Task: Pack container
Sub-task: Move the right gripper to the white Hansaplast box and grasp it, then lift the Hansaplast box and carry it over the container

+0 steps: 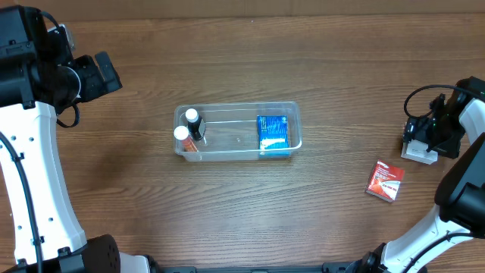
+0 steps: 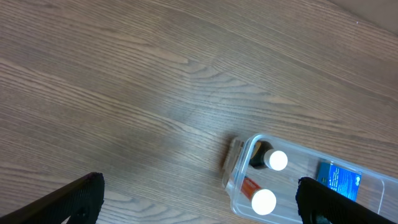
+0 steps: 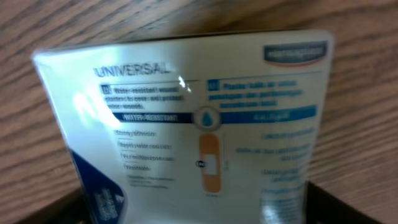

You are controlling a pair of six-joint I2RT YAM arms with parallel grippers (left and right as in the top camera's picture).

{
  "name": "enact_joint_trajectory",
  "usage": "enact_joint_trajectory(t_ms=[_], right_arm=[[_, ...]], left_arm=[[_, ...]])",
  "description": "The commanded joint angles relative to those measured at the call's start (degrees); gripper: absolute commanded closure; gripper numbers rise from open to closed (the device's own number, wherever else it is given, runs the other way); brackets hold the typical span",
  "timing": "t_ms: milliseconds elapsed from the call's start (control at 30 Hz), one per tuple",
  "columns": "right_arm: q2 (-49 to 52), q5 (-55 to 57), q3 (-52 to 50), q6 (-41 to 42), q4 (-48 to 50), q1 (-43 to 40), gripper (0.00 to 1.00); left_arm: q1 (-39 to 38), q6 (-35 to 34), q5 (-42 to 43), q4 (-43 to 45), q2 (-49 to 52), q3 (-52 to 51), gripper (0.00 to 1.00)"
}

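Starting at the near edge of the table (image 1: 250, 227), toward its right corner: seeing a red and white packet (image 1: 386, 180) lying flat, with print too small for reading. Also seeing both arms being cut off by the overhead view's bottom border.

Moving further in, closer to the right edge: finding the right gripper (image 1: 422, 142) standing over a white plaster box (image 3: 193, 130), with dark fingers (image 3: 348, 202) straddling it on both sides. Not being able to tell pressing from mere flanking for these jaws, with the pads hidden behind the box. Reading "UNIVERSAL" on it and, less surely, "WATER-RESISTANT" on a blue band above a drawing of a tan plaster strip. Failing to make out the blurred blue logo and the smaller lines.

Reaching the middle of the table: finding the container (image 1: 231, 138) lying with its long sides parallel to the near edge. Seeing through its clear walls a dark bottle (image 1: 192, 117) and an orange-labelled bottle (image 1: 183, 135), both white-capped and standing at its left end, and a blue box (image 1: 273, 135) at its right end, lettering unreadable. Getting most of it in the left wrist view.

Ending toward the far left corner: finding the left gripper (image 2: 199, 190) hovering above bare wood, jaws spread wide, holding nothing.

Seeing only brown wood grain around everything, running lengthwise.
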Motion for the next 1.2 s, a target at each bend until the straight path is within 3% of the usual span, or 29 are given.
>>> enact_joint_trajectory(t_ms=[0, 433, 667, 967, 1167], right_arm=[[0.5, 0.3, -0.2, -0.3, 0.2, 0.2, 0.21], [0.5, 0.0, -0.1, -0.2, 0.2, 0.3, 0.27], [-1.6, -3.5, 4.9, 1.5, -2.5, 4.0, 0.29], [-11.0, -4.0, 13.7, 5.4, -8.4, 15.4, 0.28], [-17.0, -6.3, 23.2, 12.0, -16.2, 28.7, 0.28]], left_arm=[[0.2, 1.3, 0.4, 0.1, 0.1, -0.1, 0.0], [0.2, 1.3, 0.4, 0.1, 0.1, -0.1, 0.0], [0.2, 1.3, 0.4, 0.2, 0.1, -0.1, 0.0], [0.2, 1.3, 0.4, -0.4, 0.1, -0.1, 0.0], [0.2, 1.3, 0.4, -1.0, 0.1, -0.1, 0.0]])
